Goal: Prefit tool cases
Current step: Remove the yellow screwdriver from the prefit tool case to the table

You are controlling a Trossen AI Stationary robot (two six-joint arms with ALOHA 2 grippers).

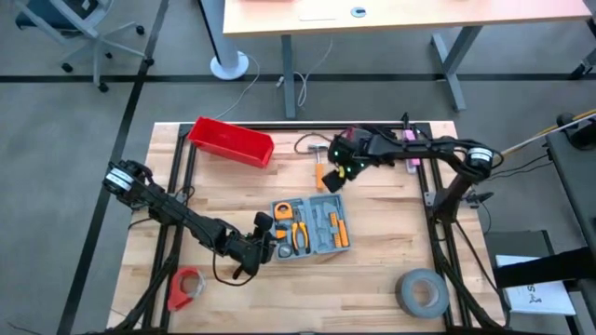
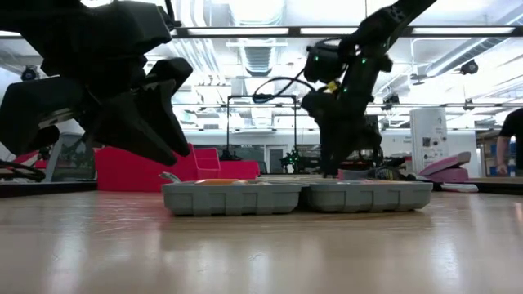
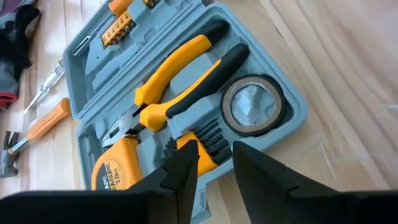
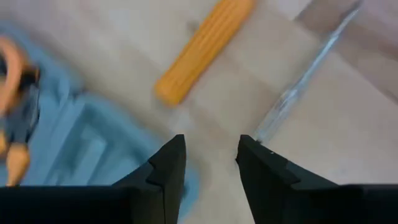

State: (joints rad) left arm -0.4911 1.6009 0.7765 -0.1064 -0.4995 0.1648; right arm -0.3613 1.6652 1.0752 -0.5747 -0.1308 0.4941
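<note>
At table's left-centre my left gripper [image 1: 264,244] hangs just beside the tool case [image 1: 311,226], fingers apart w/ a small gap, holding nothing. Case lies open mid-table, long axis running left–right, straight ahead of that arm. Right gripper [image 1: 340,170] hovers behind the case nr a loose orange-handled tool [image 4: 205,46], fingers spread, empty.

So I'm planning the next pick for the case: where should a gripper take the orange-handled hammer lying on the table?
Probably the orange handle of the hammer, mid-length, from straight above with the fingers across it. It lies flat on the table beside the tool case, clear on both sides; the metal head looks harder to grip.
</note>
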